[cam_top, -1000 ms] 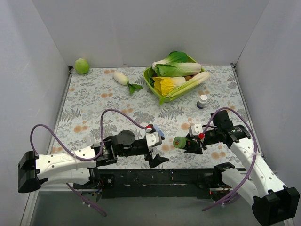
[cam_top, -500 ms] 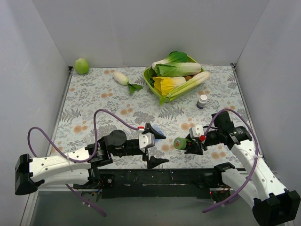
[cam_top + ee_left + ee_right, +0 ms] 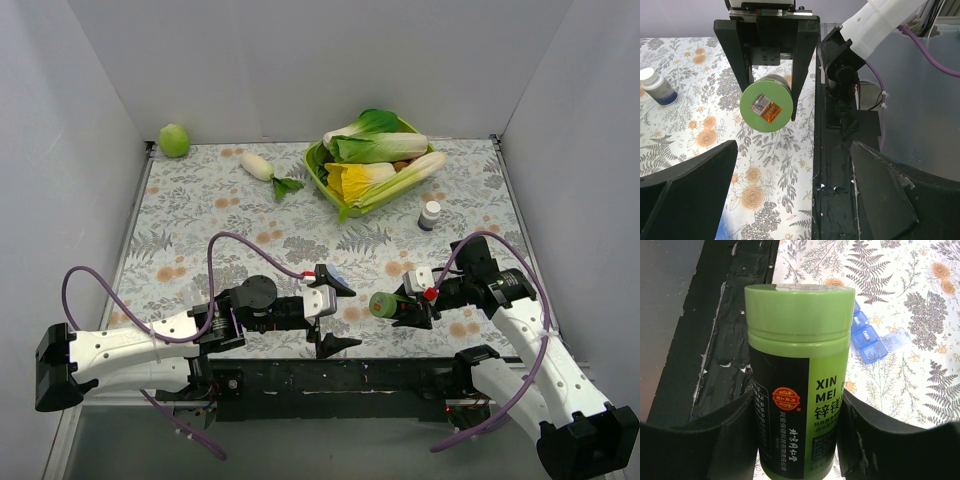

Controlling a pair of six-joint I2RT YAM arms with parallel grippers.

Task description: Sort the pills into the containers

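My right gripper point(image 3: 393, 305) is shut on a green pill bottle point(image 3: 381, 303) with a black label and holds it sideways well above the table, cap toward the left arm. The bottle fills the right wrist view point(image 3: 797, 375) between my fingers point(image 3: 715, 440). My left gripper point(image 3: 336, 314) is open wide and empty, facing the bottle's cap point(image 3: 766, 103) a short way off. The blue strip pill box point(image 3: 872, 340) lies on the flowered table beyond the bottle. In the left wrist view only a blue corner point(image 3: 720, 234) of it shows under my left finger.
A small white bottle point(image 3: 430, 214) stands right of centre. A lime-green bowl point(image 3: 318, 168) of leafy vegetables sits at the back, with a white radish point(image 3: 258, 165) and a green cabbage point(image 3: 174, 140) to its left. A black base strip point(image 3: 330, 378) runs along the near edge. Walls enclose three sides.
My left gripper has turned a little and risen slightly, still wide open. My right gripper, still holding the green bottle, has hardly moved.
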